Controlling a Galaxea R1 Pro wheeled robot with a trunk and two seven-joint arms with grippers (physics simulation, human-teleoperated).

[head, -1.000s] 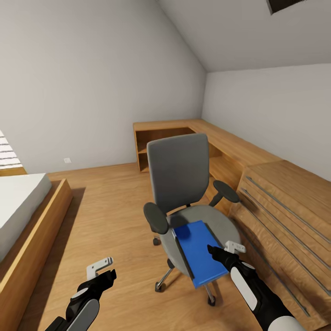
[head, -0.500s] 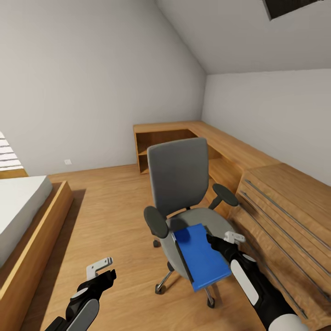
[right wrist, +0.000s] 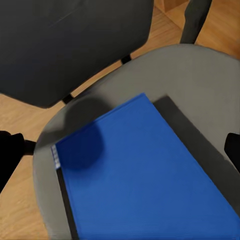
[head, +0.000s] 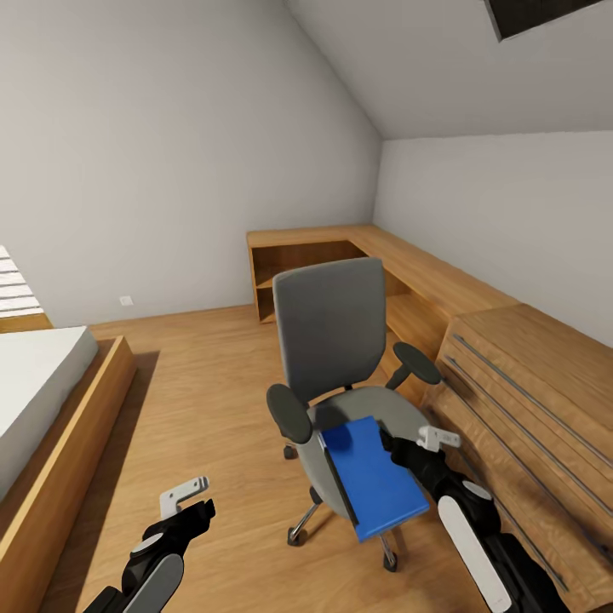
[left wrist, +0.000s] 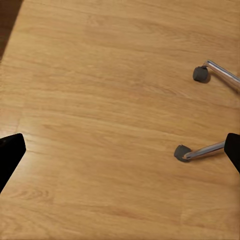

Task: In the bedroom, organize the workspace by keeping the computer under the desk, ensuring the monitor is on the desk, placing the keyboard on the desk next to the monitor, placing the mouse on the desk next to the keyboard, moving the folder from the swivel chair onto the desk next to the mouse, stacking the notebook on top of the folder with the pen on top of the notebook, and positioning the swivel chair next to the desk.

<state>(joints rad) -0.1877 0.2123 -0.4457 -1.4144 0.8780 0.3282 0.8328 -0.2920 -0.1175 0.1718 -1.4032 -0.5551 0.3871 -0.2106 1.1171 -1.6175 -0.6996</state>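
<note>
Compared with a second ago, the right gripper (head: 407, 449) is creeping rightward beside the folder (head: 373, 478), jaws spread and empty. That folder is lying on the swivel chair (head: 332, 340) at lower centre, not yet lifted; the left gripper (head: 189, 504) is idling unclenched.

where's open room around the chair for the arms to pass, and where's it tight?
Open: wood floor between the bed frame and the swivel chair, where the left gripper hangs. The low wood cabinet top behind is bare too. Tight: the chair's right side, where the right gripper sits by the folder, close to the drawer unit.
</note>
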